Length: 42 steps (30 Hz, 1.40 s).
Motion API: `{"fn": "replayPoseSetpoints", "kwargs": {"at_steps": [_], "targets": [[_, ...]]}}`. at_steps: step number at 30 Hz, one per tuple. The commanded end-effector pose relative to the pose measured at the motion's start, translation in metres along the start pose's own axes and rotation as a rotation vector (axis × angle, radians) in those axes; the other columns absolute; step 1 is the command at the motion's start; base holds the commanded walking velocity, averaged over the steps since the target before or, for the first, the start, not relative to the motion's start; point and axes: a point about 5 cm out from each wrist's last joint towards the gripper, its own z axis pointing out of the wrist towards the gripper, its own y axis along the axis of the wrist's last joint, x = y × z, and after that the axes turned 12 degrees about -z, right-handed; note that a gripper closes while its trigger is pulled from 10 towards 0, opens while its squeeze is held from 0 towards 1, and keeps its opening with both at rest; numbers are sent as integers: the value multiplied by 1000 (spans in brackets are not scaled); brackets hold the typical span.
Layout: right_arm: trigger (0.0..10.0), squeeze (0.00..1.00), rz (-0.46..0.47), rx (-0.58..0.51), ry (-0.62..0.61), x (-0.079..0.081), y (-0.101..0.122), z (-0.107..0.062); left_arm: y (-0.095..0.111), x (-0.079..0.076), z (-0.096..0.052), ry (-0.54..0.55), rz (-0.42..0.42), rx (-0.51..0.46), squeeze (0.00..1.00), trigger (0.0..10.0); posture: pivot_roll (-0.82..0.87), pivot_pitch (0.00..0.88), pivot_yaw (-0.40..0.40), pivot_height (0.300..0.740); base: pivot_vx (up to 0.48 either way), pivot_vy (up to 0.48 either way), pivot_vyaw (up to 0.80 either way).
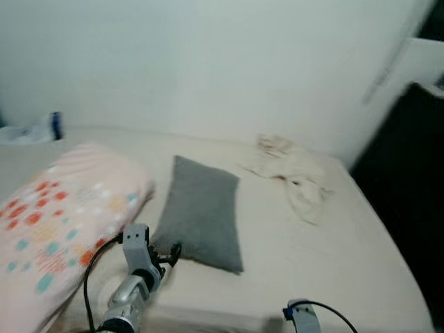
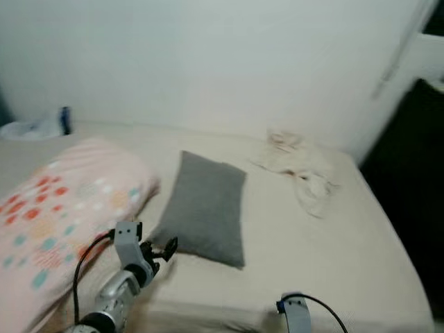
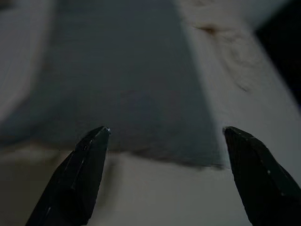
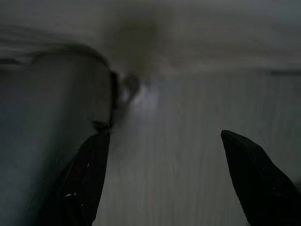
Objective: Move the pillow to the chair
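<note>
**Grey pillow on bed, left gripper at its near edge**

We see the flat grey fabric pillow (image 1: 201,211) lying mid-bed on the cream sheet (image 1: 326,257), beside a pink dotted bolster (image 1: 59,215). Our left gripper (image 3: 164,136), fingers wide, hovers at its near edge. Right gripper (image 4: 164,141), fingers wide, hangs low.

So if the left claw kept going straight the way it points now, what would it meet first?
Most likely the near edge of the grey pillow. The left claw is open and aimed at it from just short of the edge, above the bed; the exact gap is hard to judge.
</note>
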Motion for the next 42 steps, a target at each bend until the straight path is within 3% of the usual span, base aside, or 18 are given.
{"fn": "replayPoseSetpoints", "kwargs": {"at_steps": [1,11,16,20,21,29,35,42], "targets": [[10000,0,9,-11,-6,-1,2,0,-4,-1,-1,-11,-5,23,0,10000,123,0,-97,661,0,0,0],[10000,0,0,0,2,1,-1,0,-4,-6,1,-29,0,14,0,10000,125,0,-95,661,0,0,0],[10000,0,-4,13,9,4,-5,0,12,-9,8,0,-73,-79,0,10000,116,0,-84,661,0,0,0],[10000,0,-4,30,13,7,-9,0,24,-14,13,31,-24,-135,0,10000,100,0,-67,651,0,0,0],[10000,0,4,32,18,10,-12,0,32,-15,16,79,38,-166,0,10000,86,0,-53,641,0,0,0],[10000,0,39,43,40,19,-26,-2,52,-21,25,178,144,-220,0,10000,51,0,-20,621,0,0,0],[10000,0,47,63,46,22,-37,-4,51,-29,31,190,238,-186,0,10000,27,0,3,621,0,0,0],[10000,0,60,63,53,26,-42,-5,45,-36,33,182,248,-163,0,10000,6,0,26,621,0,0,0]]}}
